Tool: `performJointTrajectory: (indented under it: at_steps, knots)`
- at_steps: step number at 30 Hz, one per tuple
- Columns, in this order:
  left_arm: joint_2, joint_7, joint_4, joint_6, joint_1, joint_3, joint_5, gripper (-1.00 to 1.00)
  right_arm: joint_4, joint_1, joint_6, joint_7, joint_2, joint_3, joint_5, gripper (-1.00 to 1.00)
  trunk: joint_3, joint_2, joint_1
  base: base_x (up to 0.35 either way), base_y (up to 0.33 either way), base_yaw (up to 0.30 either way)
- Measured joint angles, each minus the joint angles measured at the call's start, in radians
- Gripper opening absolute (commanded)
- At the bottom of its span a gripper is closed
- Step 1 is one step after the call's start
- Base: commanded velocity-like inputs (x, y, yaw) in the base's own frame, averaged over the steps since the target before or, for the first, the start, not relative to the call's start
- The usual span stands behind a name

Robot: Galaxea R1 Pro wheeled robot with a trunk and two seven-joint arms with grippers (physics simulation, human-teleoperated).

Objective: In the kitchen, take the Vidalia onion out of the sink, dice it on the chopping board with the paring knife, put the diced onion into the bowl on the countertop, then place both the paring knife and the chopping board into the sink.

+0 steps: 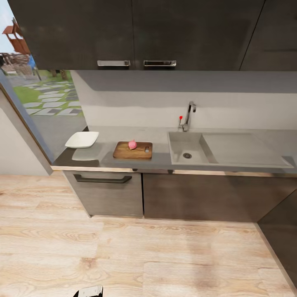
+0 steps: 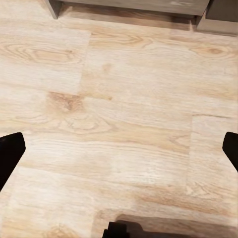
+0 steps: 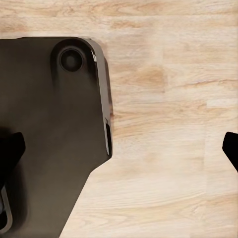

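The pinkish Vidalia onion [image 1: 132, 144] sits whole on the brown chopping board [image 1: 123, 153], which lies on the grey countertop [image 1: 159, 136] left of the sink [image 1: 178, 142]. A small dark item [image 1: 147, 149] lies on the board beside the onion; it is too small to tell whether it is the paring knife. The white square bowl [image 1: 82, 139] stands left of the board. The sink basin holds nothing visible besides its drain. My left gripper [image 2: 119, 151] hangs open over the wooden floor, far from the counter. My right gripper [image 3: 119, 148] is open too, above the robot's dark base [image 3: 49, 134].
A chrome tap [image 1: 189, 114] with a red knob stands behind the sink, and the drainboard [image 1: 241, 148] extends to the right. Dark cabinets and a drawer with a black handle [image 1: 102, 179] sit under the counter, with wall cabinets above. Wide wooden floor [image 1: 148, 255] lies between me and the counter.
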Motion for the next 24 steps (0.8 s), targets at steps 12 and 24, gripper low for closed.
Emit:
performJointTrajectory:
  at_steps: [12,24]
  knots:
    - [0.005,-0.017,-0.001,-0.004,0.000,0.000,-0.001,1.00,0.000,0.000,0.000,0.000,0.000,0.000,0.000,1.00,0.000,0.000,0.000,0.000,0.000,0.000]
    - [0.017,-0.058,-0.003,-0.010,0.000,0.001,-0.006,1.00,-0.001,0.000,0.000,0.000,0.000,0.000,-0.001,1.00,0.000,0.000,0.000,0.000,0.000,0.000]
